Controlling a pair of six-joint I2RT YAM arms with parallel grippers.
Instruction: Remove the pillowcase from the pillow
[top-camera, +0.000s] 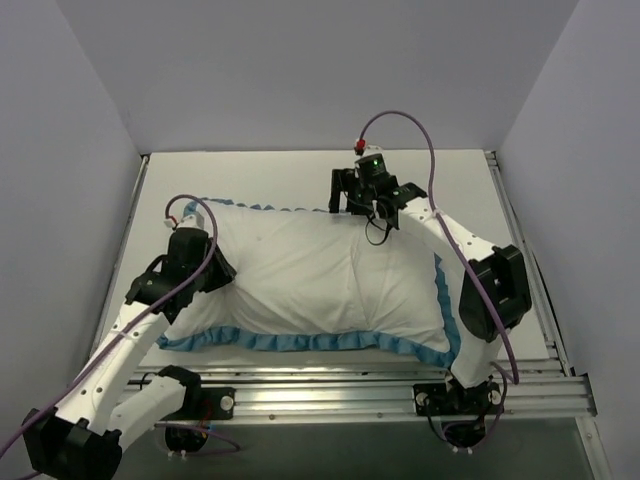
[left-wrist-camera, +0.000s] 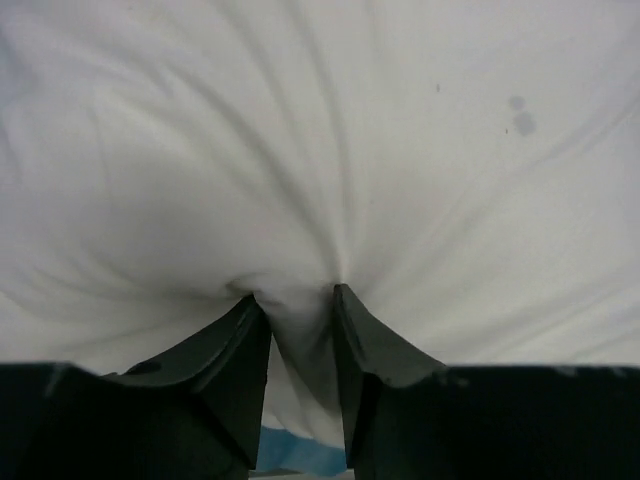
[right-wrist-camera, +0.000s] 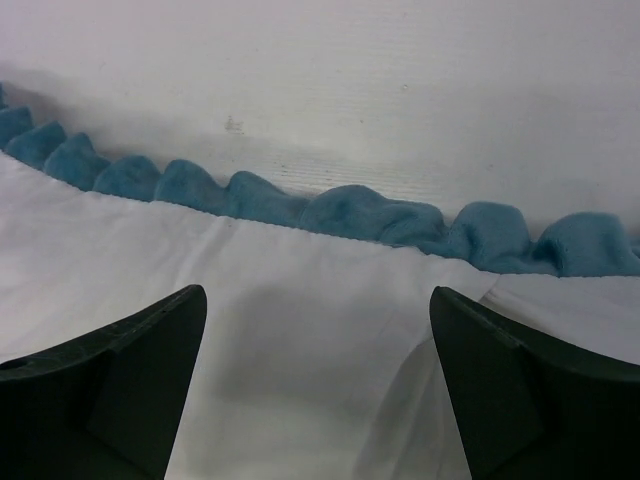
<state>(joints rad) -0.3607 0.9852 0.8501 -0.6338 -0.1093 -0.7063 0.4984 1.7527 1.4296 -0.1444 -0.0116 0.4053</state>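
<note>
The pillowcase (top-camera: 300, 280) lies across the table with its plain white reverse up and blue ruffled trim (top-camera: 300, 342) around its edges. The pillow is hidden inside it. My left gripper (top-camera: 215, 262) is at the case's left end, shut on a pinched fold of the white fabric (left-wrist-camera: 300, 330), with creases radiating from the pinch. My right gripper (top-camera: 358, 212) is open just above the case's far edge, with white fabric between its fingers (right-wrist-camera: 318, 300) and the trim (right-wrist-camera: 370, 215) just beyond. An overlapping fabric edge (right-wrist-camera: 430, 350) runs near its right finger.
The white table top (top-camera: 280, 175) extends behind the pillowcase to the grey back wall. An aluminium rail (top-camera: 380, 385) runs along the front edge and another rail (top-camera: 525, 240) along the right side. Grey walls close in on the left and right.
</note>
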